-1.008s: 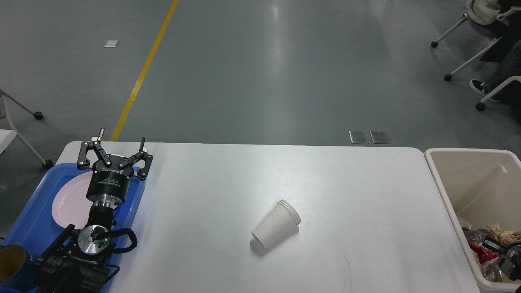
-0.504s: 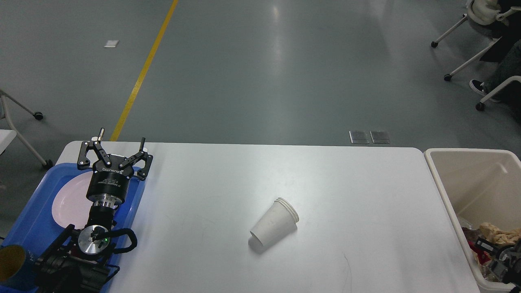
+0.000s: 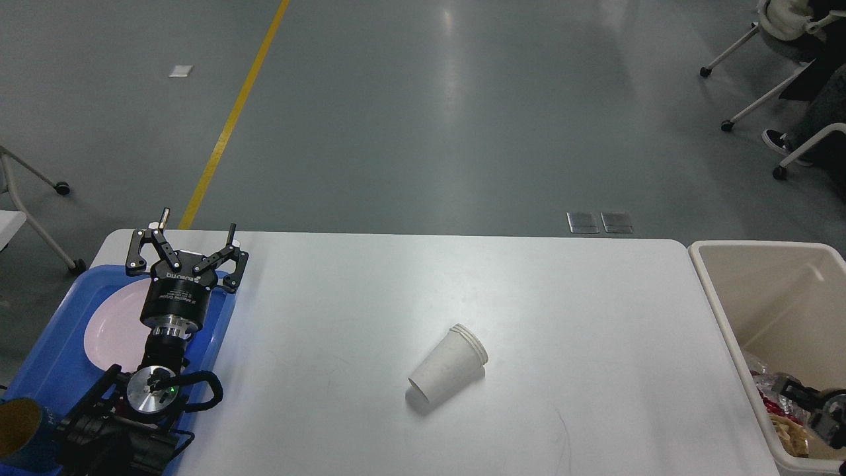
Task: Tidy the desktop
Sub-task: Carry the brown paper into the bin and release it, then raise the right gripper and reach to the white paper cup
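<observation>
The white desktop (image 3: 529, 291) holds a stack of white paper cups (image 3: 448, 364) lying on its side near the middle front. My left gripper (image 3: 197, 222) is open and empty, above the far edge of a blue tray (image 3: 46, 370) at the table's left end. My right gripper (image 3: 816, 406) shows only as a dark part low inside the beige bin (image 3: 726, 317) at the right, among the rubbish. Its fingers cannot be told apart.
A pink plate (image 3: 112, 330) lies in the blue tray, partly under my left arm. A blue cup (image 3: 20, 433) stands at the tray's near corner. The bin holds crumpled wrappers (image 3: 786, 433). Wheeled chairs (image 3: 773, 79) stand on the floor at the far right.
My right gripper has shifted a little inside the bin, and the crumpled beige paper near it now lies lower. The left arm and the cups have not moved.
</observation>
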`<state>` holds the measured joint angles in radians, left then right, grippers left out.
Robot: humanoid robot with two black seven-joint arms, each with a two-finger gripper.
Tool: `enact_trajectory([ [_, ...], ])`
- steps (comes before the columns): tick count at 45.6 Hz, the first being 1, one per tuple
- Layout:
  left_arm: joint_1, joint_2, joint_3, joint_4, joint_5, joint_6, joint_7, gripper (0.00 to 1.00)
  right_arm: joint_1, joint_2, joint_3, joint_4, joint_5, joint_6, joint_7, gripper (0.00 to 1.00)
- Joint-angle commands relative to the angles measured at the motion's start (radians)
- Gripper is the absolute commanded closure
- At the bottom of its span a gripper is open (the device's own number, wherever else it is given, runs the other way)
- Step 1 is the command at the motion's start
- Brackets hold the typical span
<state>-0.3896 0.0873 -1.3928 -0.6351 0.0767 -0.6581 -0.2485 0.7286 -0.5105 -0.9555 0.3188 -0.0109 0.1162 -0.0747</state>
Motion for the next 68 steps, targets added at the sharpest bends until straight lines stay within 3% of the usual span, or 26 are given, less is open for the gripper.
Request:
enact_trajectory([
  [1, -0.002, 0.000, 0.000, 0.000, 0.000, 0.000, 0.000, 0.04, 0.220, -0.063, -0.055, 0.193, -0.115, 0.078, -0.010, 0.00],
  [11, 0.000, 0.000, 0.000, 0.000, 0.000, 0.000, 0.000, 0.04, 0.740, -0.072, -0.296, 0.649, -0.248, 0.160, -0.027, 0.00],
  [23, 0.000, 0.000, 0.000, 0.000, 0.000, 0.000, 0.000, 0.04, 1.202, 0.147, -0.424, 0.888, -0.242, 0.561, -0.027, 0.00],
  [27, 0.000, 0.000, 0.000, 0.000, 0.000, 0.000, 0.000, 0.04, 1.322, 0.207, -0.414, 0.968, -0.235, 0.623, -0.027, 0.00],
  [35, 0.000, 0.000, 0.000, 0.000, 0.000, 0.000, 0.000, 0.04, 1.583, 0.251, -0.393, 1.172, -0.129, 0.622, -0.027, 0.00],
  [44, 0.000, 0.000, 0.000, 0.000, 0.000, 0.000, 0.000, 0.04, 1.646, 0.349, -0.319, 1.257, -0.067, 0.585, -0.025, 0.00],
  [58, 0.000, 0.000, 0.000, 0.000, 0.000, 0.000, 0.000, 0.04, 1.570, 0.349, -0.227, 1.251, -0.067, 0.513, -0.024, 0.00],
  [68, 0.000, 0.000, 0.000, 0.000, 0.000, 0.000, 0.000, 0.04, 1.303, 0.377, -0.014, 1.227, -0.072, 0.242, -0.024, 0.00],
])
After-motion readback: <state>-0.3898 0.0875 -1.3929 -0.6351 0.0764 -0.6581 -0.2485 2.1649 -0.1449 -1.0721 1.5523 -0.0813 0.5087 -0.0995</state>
